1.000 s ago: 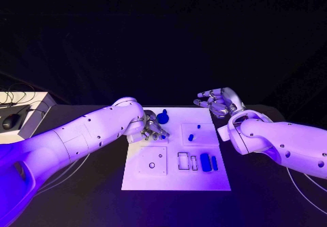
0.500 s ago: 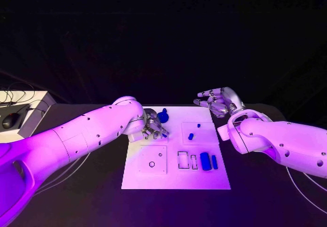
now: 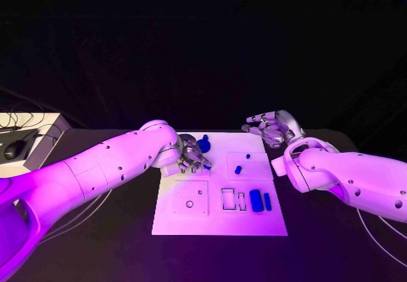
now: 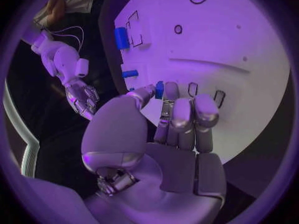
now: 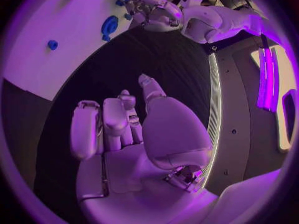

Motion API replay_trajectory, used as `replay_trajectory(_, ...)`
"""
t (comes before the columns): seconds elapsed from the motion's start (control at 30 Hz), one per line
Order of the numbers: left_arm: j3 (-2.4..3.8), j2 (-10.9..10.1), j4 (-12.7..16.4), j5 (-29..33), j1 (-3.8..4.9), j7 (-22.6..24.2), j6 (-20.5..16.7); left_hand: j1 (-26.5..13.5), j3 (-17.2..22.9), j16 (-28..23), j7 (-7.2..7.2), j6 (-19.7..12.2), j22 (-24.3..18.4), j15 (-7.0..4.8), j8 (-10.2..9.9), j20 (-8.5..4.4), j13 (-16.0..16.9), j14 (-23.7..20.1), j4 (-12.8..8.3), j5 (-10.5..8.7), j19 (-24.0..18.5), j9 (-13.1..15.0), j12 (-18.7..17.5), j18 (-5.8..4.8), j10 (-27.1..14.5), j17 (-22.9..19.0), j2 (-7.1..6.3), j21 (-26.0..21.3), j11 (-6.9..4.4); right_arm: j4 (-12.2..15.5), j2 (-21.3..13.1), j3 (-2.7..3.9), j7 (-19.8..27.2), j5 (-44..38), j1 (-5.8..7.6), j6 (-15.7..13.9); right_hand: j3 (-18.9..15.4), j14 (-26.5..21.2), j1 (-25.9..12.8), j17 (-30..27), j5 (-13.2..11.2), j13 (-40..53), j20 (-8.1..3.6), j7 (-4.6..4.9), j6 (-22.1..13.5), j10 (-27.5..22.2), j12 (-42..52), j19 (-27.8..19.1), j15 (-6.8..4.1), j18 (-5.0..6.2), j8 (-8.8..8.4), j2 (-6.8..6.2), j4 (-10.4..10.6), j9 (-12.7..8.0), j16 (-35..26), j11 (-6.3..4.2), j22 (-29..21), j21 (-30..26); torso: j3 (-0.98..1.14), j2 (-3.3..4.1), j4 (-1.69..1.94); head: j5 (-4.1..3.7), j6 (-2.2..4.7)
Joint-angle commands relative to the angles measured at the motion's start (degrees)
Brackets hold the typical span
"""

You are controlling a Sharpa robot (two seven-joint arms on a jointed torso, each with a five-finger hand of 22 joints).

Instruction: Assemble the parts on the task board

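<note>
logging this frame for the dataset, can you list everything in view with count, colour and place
white flat task board: one, white, middle of the black table
small blue plastic parts: several, blue, on the board; two long ones side by side near its right edge, a bigger one at its far end
black table: one, black, under everything
white box with a dark mouse: one, at the table's far left
left hand: silver, over the board's far left part, fingers pinching a small blue piece
right hand: silver, holding nothing, beyond the board's far right corner

The left hand (image 3: 192, 157) hangs at eleven o'clock with fingers curled downward together. The right hand (image 3: 273, 128) hovers at one o'clock, fingers loosely apart, holding nothing.
</note>
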Motion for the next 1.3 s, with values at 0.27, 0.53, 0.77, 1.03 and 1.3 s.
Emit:
replay_trajectory(0.27, 0.04, -3.0, 3.7, 5.5, -0.05, 0.1, -4.6, -4.2, 9.4, 0.5, -1.04, 1.3, 0.5, -0.75, 1.1, -1.12, 0.0, 0.4, -10.5, 3.44, 0.6, 5.7, -0.5, -1.22, 2.4, 0.8, 0.39, -0.4, -1.20, -0.1, -0.2, -0.04, -0.4, -0.9, -0.28, 1.5, 0.0, 0.1, -0.3, -0.1, 0.4, 0.1, -0.12, 0.25, 0.1, 0.1, 0.1, 4.6, -0.19, 0.49, 0.16, -0.10, -0.3, 0.0, -0.2, -0.26, 11.0, -0.3, 0.01, -0.13, 0.07, 0.35, 0.18)
replay_trajectory(0.53, 0.01, -6.5, 7.9, 6.0, -0.15, -0.6, -7.3, -6.2, 9.2, 1.1, -2.22, 3.5, 0.3, -1.29, 2.5, -1.82, 0.1, 0.8, -10.4, 4.80, 0.8, 6.5, -0.3, -1.66, 4.1, 1.3, 1.03, -0.8, -1.99, -0.2, -0.5, -0.09, -0.8, -1.1, -0.46, 2.1, 0.1, 0.1, -0.2, -0.2, 1.0, 0.1, -0.13, 0.26, 0.1, 0.1, 0.1, 4.6, -0.19, 0.48, 0.15, -0.19, -0.5, 0.0, -0.2, -0.27, 11.0, -0.3, 0.11, -0.61, 0.24, 0.50, -0.27)
replay_trajectory(0.77, -0.15, -9.3, 11.9, 1.6, -1.04, -0.1, -11.2, -7.0, 8.6, 1.8, -2.61, 4.6, 0.5, -1.47, 2.5, -2.12, 0.0, 0.9, -11.3, 7.57, 1.3, 6.3, -0.9, -2.08, 5.3, 1.6, 1.31, -0.8, -2.29, -0.3, -0.8, -0.10, -0.9, -1.4, -0.57, 2.3, 0.1, 0.1, -0.2, -0.1, 1.7, 0.1, -0.14, 0.27, 0.1, 0.1, 0.1, 4.6, -0.20, 0.47, 0.16, -0.23, -0.7, 0.0, -0.2, -0.28, 11.0, -0.3, 0.09, -0.93, 0.31, 0.70, -0.72)
replay_trajectory(1.03, -0.25, -11.0, 14.4, -2.7, -2.25, -0.8, -15.0, -7.8, 8.9, 2.2, -2.75, 5.2, 1.0, -1.62, 2.4, -2.47, 0.2, 0.9, -12.2, 8.49, 1.8, 6.4, -1.5, -2.38, 6.0, 1.5, 1.53, -0.8, -2.46, -0.5, -0.9, -0.11, -0.8, -1.6, -0.67, 2.4, 0.2, 0.1, -0.2, -0.2, 2.1, 0.1, -0.15, 0.29, 0.1, 0.1, 0.0, 4.6, -0.21, 0.49, 0.15, -0.20, -0.9, 0.0, -0.2, -0.28, 11.0, -0.4, 0.04, -1.38, 0.53, 0.80, -1.28)
replay_trajectory(1.3, -0.61, -10.4, 14.3, -6.5, -3.02, -2.3, -16.8, -7.9, 9.0, 2.4, -2.81, 5.3, 1.2, -1.64, 2.4, -2.52, 0.3, 1.0, -12.2, 8.48, 1.9, 6.5, -1.5, -2.44, 6.1, 1.6, 1.59, -0.8, -2.50, -0.7, -0.9, -0.11, -0.8, -1.9, -0.73, 2.5, 0.3, 0.1, -0.3, -0.2, 2.2, 0.1, -0.16, 0.28, 0.1, 0.2, 0.1, 4.6, -0.22, 0.49, 0.16, -0.22, -1.0, 0.0, -0.2, -0.29, 11.0, -0.4, 0.08, -1.27, 0.42, 1.11, -1.38)
